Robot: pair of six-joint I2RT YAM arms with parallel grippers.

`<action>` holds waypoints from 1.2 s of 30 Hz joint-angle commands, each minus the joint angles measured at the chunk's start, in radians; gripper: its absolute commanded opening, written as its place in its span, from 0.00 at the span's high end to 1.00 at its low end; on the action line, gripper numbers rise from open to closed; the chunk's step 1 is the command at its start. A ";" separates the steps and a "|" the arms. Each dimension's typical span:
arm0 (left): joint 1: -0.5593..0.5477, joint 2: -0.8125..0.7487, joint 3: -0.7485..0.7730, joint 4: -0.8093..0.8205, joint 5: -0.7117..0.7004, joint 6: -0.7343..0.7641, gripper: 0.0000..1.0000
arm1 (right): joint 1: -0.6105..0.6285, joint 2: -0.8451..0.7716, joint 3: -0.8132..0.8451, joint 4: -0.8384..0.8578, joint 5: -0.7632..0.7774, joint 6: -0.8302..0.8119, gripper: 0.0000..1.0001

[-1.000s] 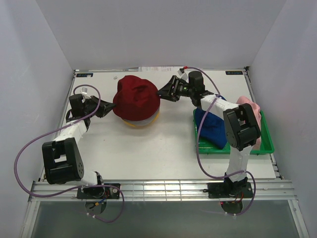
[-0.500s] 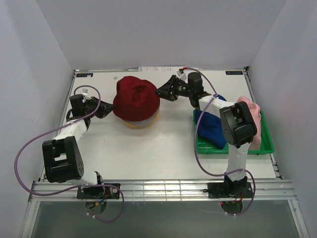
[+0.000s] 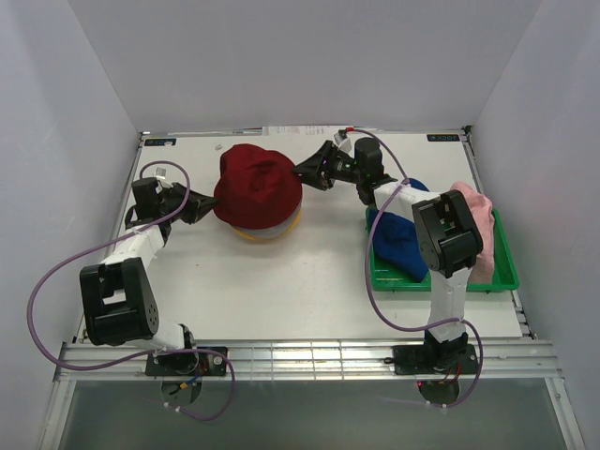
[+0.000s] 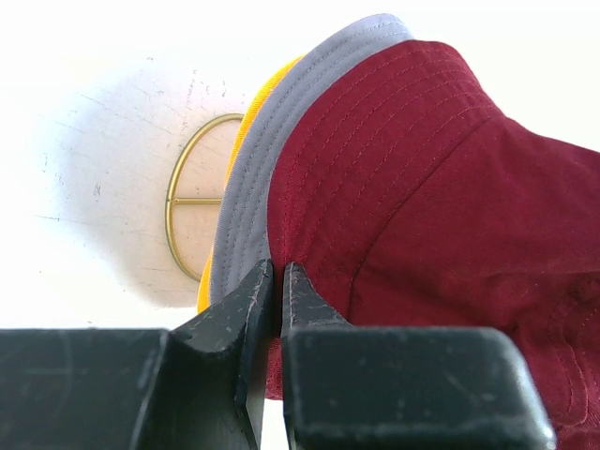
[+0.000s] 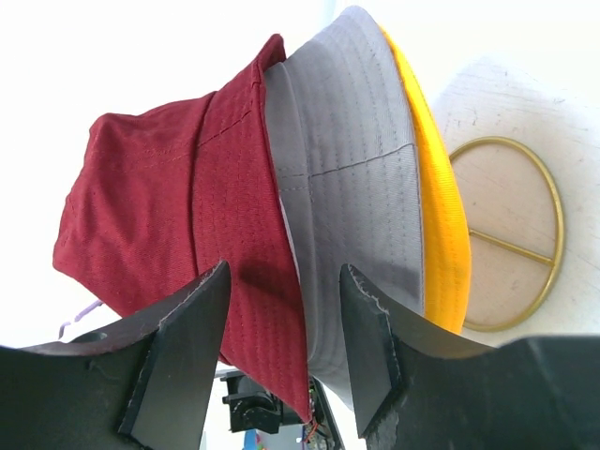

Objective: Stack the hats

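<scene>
Not much going on this past second: the right arm's elbow swung a bit left and the stack in the upper middle hasn't budged, so I'd guess they're settling the dark red hat over the grey hat and yellow hat. The left fingers are pinched narrow on its brim, and the right fingers stand wide at the opposite edge. The blue hat and pink hat are still in the green tray at right.

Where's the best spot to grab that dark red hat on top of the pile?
On the dark red hat, probably the brim, coming from the side. Its crown is a broad dome, while the brim hangs as a thin flap over the grey hat, easy for jaws to pinch.
</scene>
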 commanded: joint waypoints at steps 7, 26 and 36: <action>0.011 -0.004 0.035 -0.026 -0.033 0.024 1.00 | 0.011 0.042 0.076 0.073 -0.022 0.030 0.44; 0.011 0.004 0.039 -0.064 -0.041 0.033 1.00 | 0.016 0.060 0.078 0.005 0.001 0.003 0.87; 0.012 0.021 0.018 -0.061 -0.061 0.044 1.00 | -0.009 0.063 -0.022 -0.064 0.013 -0.066 0.92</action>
